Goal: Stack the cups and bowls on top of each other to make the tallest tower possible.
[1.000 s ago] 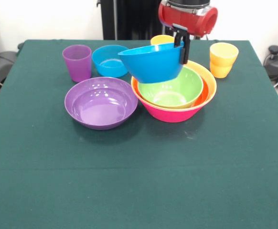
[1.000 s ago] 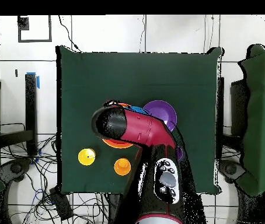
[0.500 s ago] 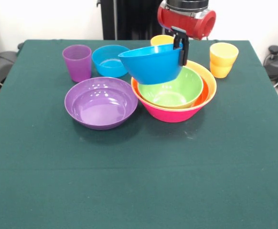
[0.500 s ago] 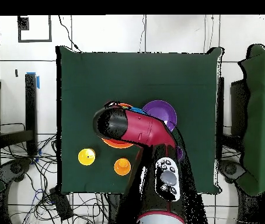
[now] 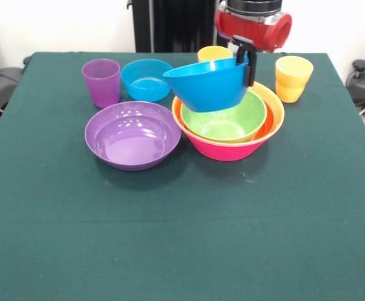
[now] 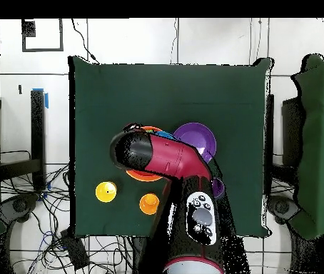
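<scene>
1. Front view shows the gripper (image 5: 248, 61) pinching the far right rim of a blue bowl (image 5: 209, 83), which hangs tilted in the air, its open side facing up and slightly away from the camera.
2. Directly below the gripper and the held bowl sits the tower (image 5: 229, 128): a green bowl (image 5: 226, 119) nested in an orange bowl (image 5: 271, 113), inside a large pink bowl (image 5: 226, 149). The blue bowl overlaps the green bowl's far left rim in this view; whether they touch cannot be told.
3. Left of the gripper and lower, on the table (image 5: 182, 238), a purple bowl (image 5: 132, 135) rests just beside the pink bowl.
4. Farther left of the gripper stand a small blue bowl (image 5: 143, 79) and a purple cup (image 5: 101, 82), close together.
5. Just behind the held bowl, a yellow cup (image 5: 212, 53) shows only its rim.
6. Right of the gripper, yellow-orange cups (image 5: 293, 78) stand stacked, apart from the tower.
7. Overhead view has the red arm (image 6: 166, 158) covering the tower; the purple bowl (image 6: 197, 139) peeks out beside it, and two cups (image 6: 106, 191) (image 6: 149, 204) stand apart.
</scene>
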Controlling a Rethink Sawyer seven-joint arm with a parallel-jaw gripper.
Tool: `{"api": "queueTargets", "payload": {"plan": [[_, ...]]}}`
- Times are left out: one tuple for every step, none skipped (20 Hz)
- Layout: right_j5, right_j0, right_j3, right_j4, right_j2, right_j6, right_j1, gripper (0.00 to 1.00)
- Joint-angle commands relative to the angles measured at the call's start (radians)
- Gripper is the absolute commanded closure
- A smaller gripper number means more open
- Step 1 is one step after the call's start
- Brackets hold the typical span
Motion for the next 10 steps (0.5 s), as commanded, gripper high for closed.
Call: {"api": "queueTargets", "payload": {"plan": [[-0.004,0.055,0.018,0.038,0.073,0.167,0.051,1.0],[-0.002,0.065,0.012,0.04,0.065,0.174,0.055,1.0],[-0.001,0.071,0.009,0.043,0.062,0.175,0.058,1.0],[0.004,0.076,0.006,0.045,0.058,0.174,0.058,1.0],[0.01,0.081,0.002,0.047,0.054,0.173,0.059,1.0],[0.012,0.086,0.0,0.051,0.051,0.174,0.06,1.0],[0.013,0.09,-0.002,0.056,0.048,0.175,0.062,1.0],[0.01,0.092,-0.003,0.059,0.048,0.174,0.065,1.0],[0.002,0.092,-0.003,0.062,0.049,0.172,0.069,1.0],[-0.006,0.09,-0.001,0.063,0.049,0.167,0.073,1.0]]}}
